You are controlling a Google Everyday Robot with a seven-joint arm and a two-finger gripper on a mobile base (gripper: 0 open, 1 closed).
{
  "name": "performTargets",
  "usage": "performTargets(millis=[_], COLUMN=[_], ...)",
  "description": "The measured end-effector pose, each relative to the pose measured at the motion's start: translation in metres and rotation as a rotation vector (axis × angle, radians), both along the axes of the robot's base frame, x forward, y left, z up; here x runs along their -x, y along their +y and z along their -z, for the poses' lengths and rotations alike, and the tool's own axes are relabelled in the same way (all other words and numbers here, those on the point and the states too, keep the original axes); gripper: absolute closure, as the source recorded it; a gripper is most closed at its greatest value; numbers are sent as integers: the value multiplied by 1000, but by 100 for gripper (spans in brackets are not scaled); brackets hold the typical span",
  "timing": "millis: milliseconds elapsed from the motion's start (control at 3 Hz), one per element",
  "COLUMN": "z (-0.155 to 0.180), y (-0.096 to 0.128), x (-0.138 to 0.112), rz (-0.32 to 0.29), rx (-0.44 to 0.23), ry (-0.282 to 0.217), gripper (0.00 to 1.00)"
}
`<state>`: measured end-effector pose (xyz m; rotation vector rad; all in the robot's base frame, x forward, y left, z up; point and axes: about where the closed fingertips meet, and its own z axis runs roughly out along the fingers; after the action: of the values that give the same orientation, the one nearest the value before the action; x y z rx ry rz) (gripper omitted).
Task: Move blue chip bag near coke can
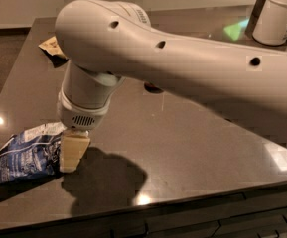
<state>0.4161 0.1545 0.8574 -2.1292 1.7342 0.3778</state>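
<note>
The arm [182, 63] hides nearly all the can [153, 89], bar a red sliver, and most of the brown bag [50, 47]. The hand [73, 153], low on the tabletop [192, 148] near its front edge, covers one end of the blue bag [26, 152]. A white jar [282, 16] is cut off top right.

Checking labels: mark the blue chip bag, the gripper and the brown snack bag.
blue chip bag [26, 155], camera view, middle of its wrinkled face.
gripper [72, 157], camera view, cream lower end at the bag's right edge.
brown snack bag [51, 47], camera view, visible part left of the arm.
</note>
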Motion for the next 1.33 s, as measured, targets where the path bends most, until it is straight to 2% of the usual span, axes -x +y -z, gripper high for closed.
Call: performTargets(millis=[667, 1000, 1333], z=[-7, -14, -21], y=[-5, -13, -32], x=[3, -3, -24], rz=[-12, 5, 72], rx=[0, 2, -6], ry=[-2, -10, -20], gripper=[72, 96, 100])
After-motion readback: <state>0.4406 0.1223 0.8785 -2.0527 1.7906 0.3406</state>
